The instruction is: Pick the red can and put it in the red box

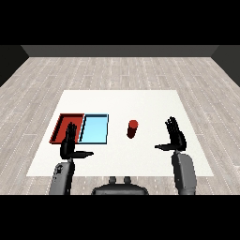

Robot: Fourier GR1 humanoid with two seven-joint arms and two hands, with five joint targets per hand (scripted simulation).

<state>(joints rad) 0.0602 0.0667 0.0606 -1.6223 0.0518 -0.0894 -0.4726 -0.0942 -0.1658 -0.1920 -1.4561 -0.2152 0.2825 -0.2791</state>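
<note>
Right, both my hands are open and hold nothing. My right hand (175, 136) is up off the white table (140, 101), fingers straight and spread a little, pointing away from me, thumb stuck out sideways toward the red can (132, 128). Nothing between thumb and fingers, no contact with anything. The can stands upright on the table, well apart from that hand, on its thumb side, with bare table between them. My left hand (70, 143) is the same shape mirrored: fingers straight, thumb out toward the can, palm bare. Seen from my head, its fingers overlap the near edge of the red tray (61, 123); I can't tell whether they touch the tray or just hover above it. Taking the can as reference: the light blue tray (95, 129) lies just to its left with a narrow strip of table between, and the red tray sits further left, edge to edge with the blue one. Can is outside both trays, nearer the blue one. My right hand is on the can's far side from the trays, my left hand is beyond the blue tray. Grey forearms come in low on both sides.
</note>
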